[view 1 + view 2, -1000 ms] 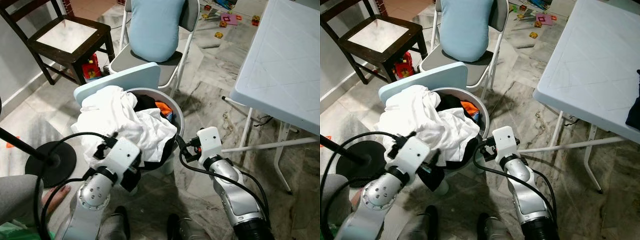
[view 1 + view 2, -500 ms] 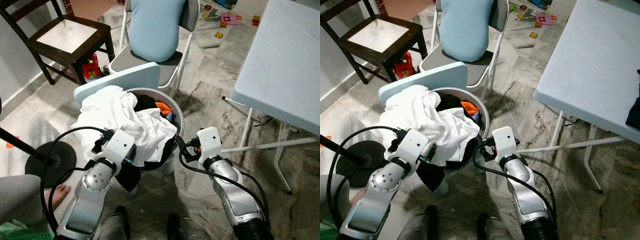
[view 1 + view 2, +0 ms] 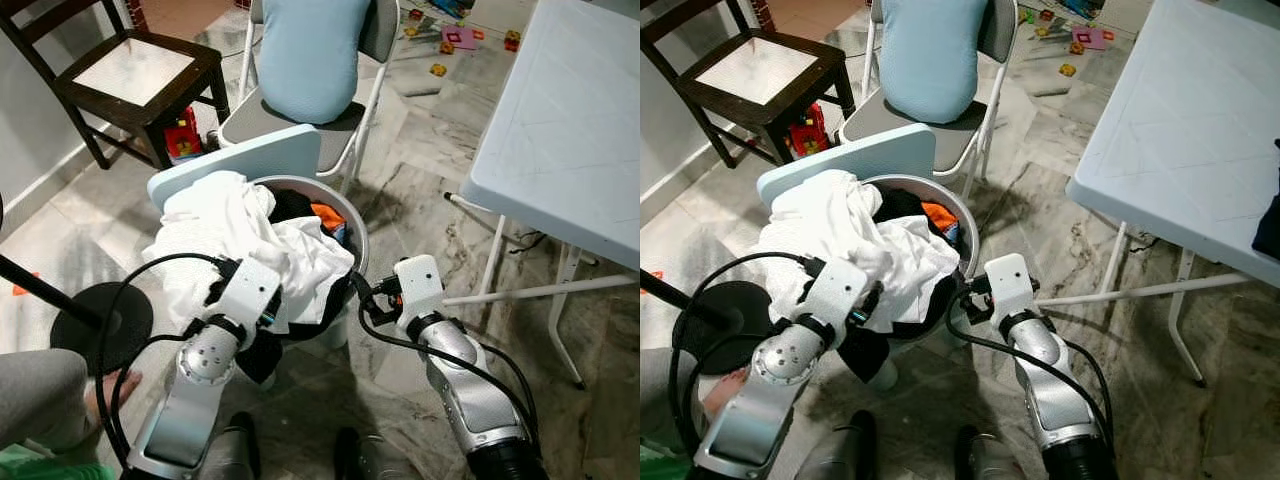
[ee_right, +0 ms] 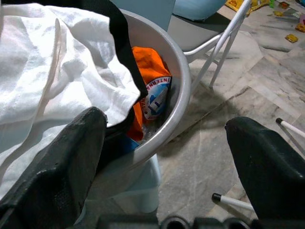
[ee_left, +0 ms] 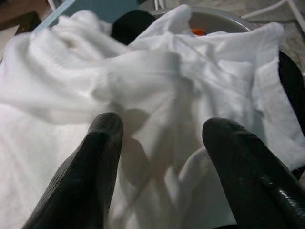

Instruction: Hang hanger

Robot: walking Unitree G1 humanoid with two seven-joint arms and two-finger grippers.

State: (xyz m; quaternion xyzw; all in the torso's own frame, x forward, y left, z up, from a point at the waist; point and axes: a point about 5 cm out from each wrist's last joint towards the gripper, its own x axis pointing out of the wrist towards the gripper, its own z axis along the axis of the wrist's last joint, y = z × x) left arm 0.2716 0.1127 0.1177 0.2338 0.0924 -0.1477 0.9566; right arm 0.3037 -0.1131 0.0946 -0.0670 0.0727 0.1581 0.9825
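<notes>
Left gripper [image 5: 157,157] – fingers spread apart, hovering just over the white garment [image 3: 235,235] heaped on the near-left side of the laundry basket [image 3: 352,238]. Right gripper [image 4: 162,157] – fingers also wide apart, nothing between them, poised at the basket's near-right rim, with the orange garment [image 4: 152,100] and a black one [image 3: 290,205] inside.

No hanger can be made out; if one is present it is presumably buried under the cloth.

Handling, judged: the white cloth is light, soft and limp – it will drape and drag its neighbours, so a pinch on a bunched fold near the top suits best. A hanger would be stiff and light; take it by the neck.

Room: the pale blue lid [image 3: 245,160] stands at the far-left rim, the folding chair [image 3: 335,115] beyond, the white table [image 3: 560,130] to the right, a dark stand base [image 3: 100,325] and a person's foot [image 3: 110,390] near left. Open floor lies near right of the basket.
</notes>
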